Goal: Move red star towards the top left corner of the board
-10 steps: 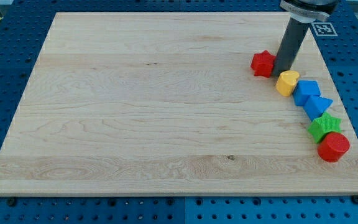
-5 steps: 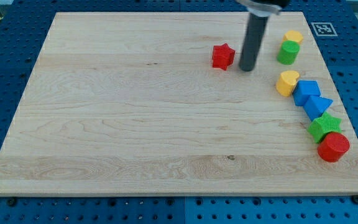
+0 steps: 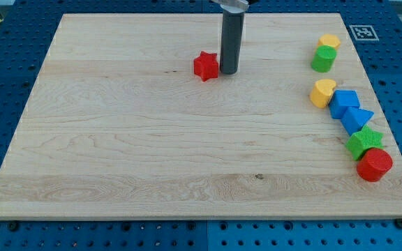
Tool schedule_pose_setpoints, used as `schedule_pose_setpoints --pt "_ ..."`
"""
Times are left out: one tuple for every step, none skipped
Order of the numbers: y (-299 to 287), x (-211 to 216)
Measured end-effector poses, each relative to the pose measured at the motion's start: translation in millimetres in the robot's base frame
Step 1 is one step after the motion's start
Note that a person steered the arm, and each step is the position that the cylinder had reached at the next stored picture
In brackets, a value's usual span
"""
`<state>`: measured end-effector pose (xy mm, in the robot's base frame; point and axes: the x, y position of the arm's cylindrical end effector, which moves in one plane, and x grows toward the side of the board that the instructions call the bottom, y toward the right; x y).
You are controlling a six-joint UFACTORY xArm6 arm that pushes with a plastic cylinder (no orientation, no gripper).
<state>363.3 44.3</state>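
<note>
The red star (image 3: 206, 66) lies on the wooden board (image 3: 117, 139), a little above the middle and slightly right of centre. My tip (image 3: 228, 72) stands just to the star's right, touching or almost touching its right side. The dark rod rises from there to the view's top edge.
Along the board's right side lie a small yellow block (image 3: 330, 41), a green cylinder (image 3: 322, 59), a yellow block (image 3: 322, 92), two blue blocks (image 3: 343, 103) (image 3: 357, 118), a green star (image 3: 364, 141) and a red cylinder (image 3: 374, 165). A tag marker (image 3: 363, 32) sits at the top right.
My tip has moved left across the upper board, and the red star has slid left ahead of it, from beside the right-hand blocks to near the centre top.
</note>
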Motion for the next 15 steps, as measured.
schedule_pose_setpoints --pt "-63.7 9.0" --pt "-165.3 -7.1" --pt "-178.3 13.7" --pt "-144.4 51.0" --pt "-114.4 24.6" --pt "-123.2 -37.8" --pt "-192.6 -89.5" --pt "-180.5 -100.9" --pt "-117.2 -85.0" --pt "-105.7 -59.9" --pt "-141.4 -23.8" --pt "-198.2 -18.0" --pt "-240.6 -62.7" --pt "-261.2 -105.5" --pt "-257.2 -101.0"
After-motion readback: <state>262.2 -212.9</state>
